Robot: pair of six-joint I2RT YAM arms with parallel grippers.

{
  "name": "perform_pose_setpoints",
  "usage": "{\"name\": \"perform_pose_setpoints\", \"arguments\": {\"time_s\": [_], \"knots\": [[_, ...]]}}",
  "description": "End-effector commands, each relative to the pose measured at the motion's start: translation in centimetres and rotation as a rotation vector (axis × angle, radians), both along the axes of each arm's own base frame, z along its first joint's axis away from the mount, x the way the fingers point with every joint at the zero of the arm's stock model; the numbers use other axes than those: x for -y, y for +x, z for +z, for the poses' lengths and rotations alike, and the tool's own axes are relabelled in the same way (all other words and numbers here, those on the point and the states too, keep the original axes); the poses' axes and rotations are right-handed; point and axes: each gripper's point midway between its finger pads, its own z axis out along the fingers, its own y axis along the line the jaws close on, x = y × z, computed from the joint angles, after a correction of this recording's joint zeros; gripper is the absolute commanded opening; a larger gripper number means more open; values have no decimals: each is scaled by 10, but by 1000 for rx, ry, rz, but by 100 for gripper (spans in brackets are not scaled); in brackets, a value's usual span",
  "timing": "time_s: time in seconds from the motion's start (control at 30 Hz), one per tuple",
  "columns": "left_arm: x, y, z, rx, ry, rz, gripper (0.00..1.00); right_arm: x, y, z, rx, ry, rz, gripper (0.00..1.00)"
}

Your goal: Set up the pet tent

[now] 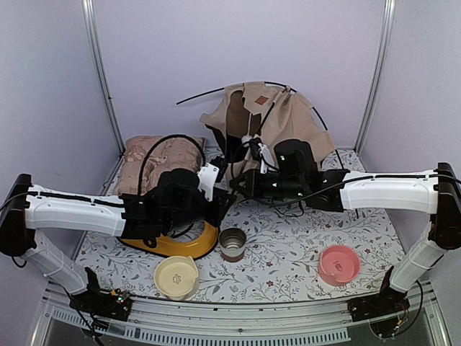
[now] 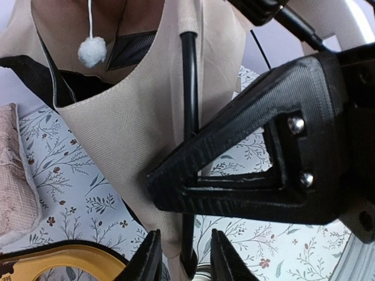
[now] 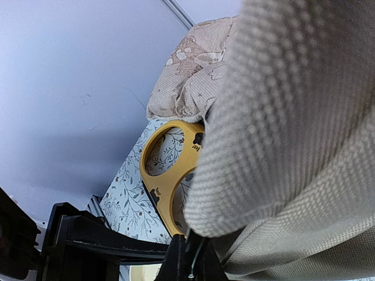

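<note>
The pet tent (image 1: 274, 115), tan-beige fabric with thin black poles and a brown label patch, stands half-raised at the back of the floral mat. Both grippers meet at its front lower edge. My left gripper (image 1: 225, 203) (image 2: 187, 260) is open, its fingers on either side of a black pole (image 2: 188, 88) and a fabric edge, with a gap beside the pole. A white pom-pom (image 2: 92, 51) hangs above. My right gripper (image 1: 239, 186) (image 3: 193, 263) is shut, pinching a black tent pole; the tent's fabric (image 3: 293, 117) fills most of its view.
A patterned cushion (image 1: 162, 158) lies at the back left. A yellow ring-shaped stand (image 1: 189, 245) sits under the left arm. In front are a cream bowl (image 1: 176, 276), a metal cup (image 1: 232, 243) and a pink bowl (image 1: 338, 264). Walls enclose the mat.
</note>
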Motion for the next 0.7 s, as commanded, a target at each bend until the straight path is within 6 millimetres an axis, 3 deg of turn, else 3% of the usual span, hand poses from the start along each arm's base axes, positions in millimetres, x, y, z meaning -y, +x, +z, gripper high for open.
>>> {"name": "perform_pose_setpoints", "arguments": {"time_s": [0.0, 0.1, 0.33, 0.47, 0.57, 0.67], "knots": [[-5, 3, -6, -12, 20, 7, 32, -6, 2, 11, 14, 14, 10, 0], [-2, 2, -10, -19, 23, 2, 38, -7, 2, 13, 15, 16, 15, 0], [-1, 21, -8, 5, 69, 45, 37, -9, 1, 18, 20, 18, 20, 0], [-4, 28, -8, 2, 66, 68, 25, -7, 0, 20, 23, 13, 21, 0], [-3, 32, -3, 16, 63, 74, 1, -6, 0, 20, 23, 9, 22, 0], [-6, 36, 3, 41, 75, 92, 0, -4, -1, 17, 27, -12, 22, 2]]}}
